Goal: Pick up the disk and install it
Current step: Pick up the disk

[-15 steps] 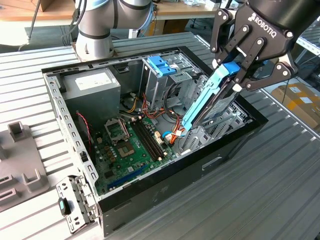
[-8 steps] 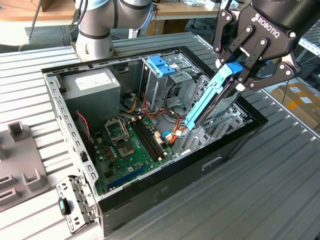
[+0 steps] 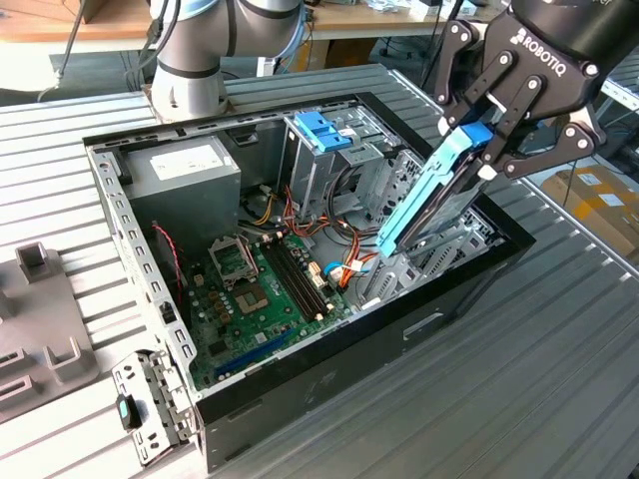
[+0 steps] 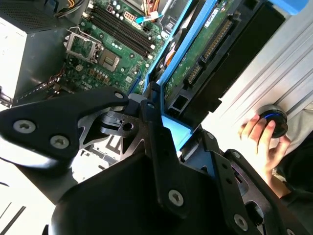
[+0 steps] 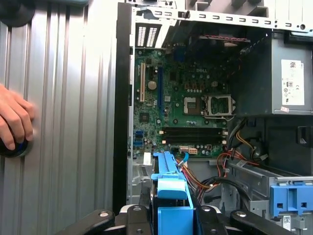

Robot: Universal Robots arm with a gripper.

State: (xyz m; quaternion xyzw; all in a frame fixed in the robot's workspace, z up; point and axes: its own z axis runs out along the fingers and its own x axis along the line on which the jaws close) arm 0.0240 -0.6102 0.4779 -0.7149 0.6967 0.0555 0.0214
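Nearest the exterior camera, the black side wall of an open computer case (image 3: pixel 399 329) rests on a ribbed metal table (image 3: pixel 519 399). Inside it, a green motherboard (image 3: pixel 260 289) faces up. At the exterior view's right, the gripper (image 3: pixel 484 145) has its fingers clamped on the disk (image 3: pixel 429 200), which hangs steeply tilted with its lower end inside the case's rim. Farther back stand a grey power supply (image 3: pixel 185 175) and a blue-topped drive cage (image 3: pixel 319 135).

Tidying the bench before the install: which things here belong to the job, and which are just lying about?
Job: disk, clamped in the tool; open computer case.
Lying about: grey fixture block; cardboard box.
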